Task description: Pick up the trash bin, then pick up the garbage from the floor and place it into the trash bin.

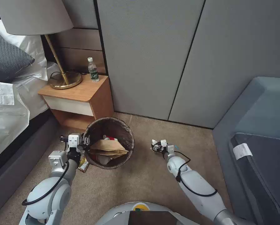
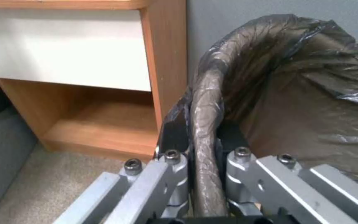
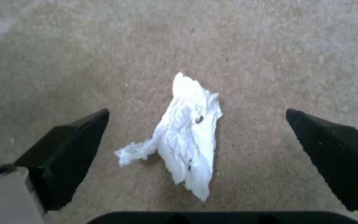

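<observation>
One trash bin [image 1: 110, 142] is located on the carpet beside the nightstand [image 1: 80, 97]; its lined rim is pinched by the left gripper [image 2: 204, 155]. One white tissue [image 3: 185, 140] is framed between the two spread fingers [image 3: 69, 149] of the right gripper [image 3: 195, 149]. One yellow wrapper [image 1: 83, 164] is positioned beside the bin.

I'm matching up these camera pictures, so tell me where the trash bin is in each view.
Head view: trash bin low centre, before the nightstand, left pincer shut on its rim.
Left wrist view: its bagged rim runs up between that pincer's fingers.
Right wrist view: instead a white tissue under the open right pincer.
Shared landmark: the beige carpet.
</observation>
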{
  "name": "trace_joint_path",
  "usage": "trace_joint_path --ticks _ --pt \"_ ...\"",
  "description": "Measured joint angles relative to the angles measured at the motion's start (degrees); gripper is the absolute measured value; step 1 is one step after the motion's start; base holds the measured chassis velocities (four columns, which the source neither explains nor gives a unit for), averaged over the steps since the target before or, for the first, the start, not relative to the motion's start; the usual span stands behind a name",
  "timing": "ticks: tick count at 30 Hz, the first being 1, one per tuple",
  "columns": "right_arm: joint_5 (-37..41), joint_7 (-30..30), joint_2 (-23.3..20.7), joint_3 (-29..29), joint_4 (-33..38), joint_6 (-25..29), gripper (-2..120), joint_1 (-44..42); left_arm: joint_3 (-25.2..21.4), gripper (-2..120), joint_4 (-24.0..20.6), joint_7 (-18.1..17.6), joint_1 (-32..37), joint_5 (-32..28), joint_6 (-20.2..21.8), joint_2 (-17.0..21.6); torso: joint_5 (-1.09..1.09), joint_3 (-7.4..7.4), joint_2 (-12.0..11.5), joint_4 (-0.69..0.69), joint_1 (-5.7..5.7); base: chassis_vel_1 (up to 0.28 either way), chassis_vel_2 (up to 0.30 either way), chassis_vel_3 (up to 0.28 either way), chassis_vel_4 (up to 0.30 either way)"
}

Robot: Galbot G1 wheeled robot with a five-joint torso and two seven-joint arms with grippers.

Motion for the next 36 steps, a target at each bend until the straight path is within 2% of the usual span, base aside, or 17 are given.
trace_joint_path --ticks 4,20,22,24,28,31,36 --pt "-1.4 -0.2 1.7 -0.4 -4.1 1.0 100 1.6 0.0 5 0.0 0.0 0.0 0.0 0.0 0.0 0.00 0.00 0.0 0.00 0.00 0.000 0.000 0.000 0.000" --pt "-2.0 -0.7 4.6 -1.1 -10.7 2.1 98 5.4 0.2 5 0.4 0.0 -0.1 0.1 -0.1 0.0 0.00 0.00 0.0 -0.01 0.00 0.000 0.000 0.000 0.000" --pt "-2.0 -0.8 4.9 -1.3 -11.2 2.2 89 5.7 0.3 5 0.4 0.0 -0.2 0.1 -0.1 0.0 0.00 0.00 0.0 0.00 0.00 0.000 0.000 0.000 0.000" --pt "-2.0 -0.8 5.0 -1.4 -11.4 2.2 86 5.8 0.3 5 0.4 0.0 -0.2 0.1 -0.1 0.0 0.00 0.00 0.0 0.00 0.00 0.000 0.000 0.000 0.000" --pt "-2.0 -1.0 5.4 -1.6 -12.6 2.2 68 6.2 0.4 5 0.5 0.0 -0.2 0.1 -0.1 -0.1 0.00 0.00 0.0 0.00 0.00 0.000 0.000 0.000 0.000" --pt "-2.0 -1.1 5.6 -1.6 -13.3 2.3 62 6.3 0.4 5 0.6 0.0 -0.3 0.1 -0.1 -0.1 0.00 0.00 0.0 0.00 0.00 0.000 0.000 0.000 0.000" --pt "-1.4 -1.3 5.8 -1.2 -14.1 2.4 60 6.2 0.4 5 0.6 0.0 -0.3 0.1 -0.1 0.0 0.00 0.00 0.0 0.00 0.00 0.000 0.000 0.000 0.000"
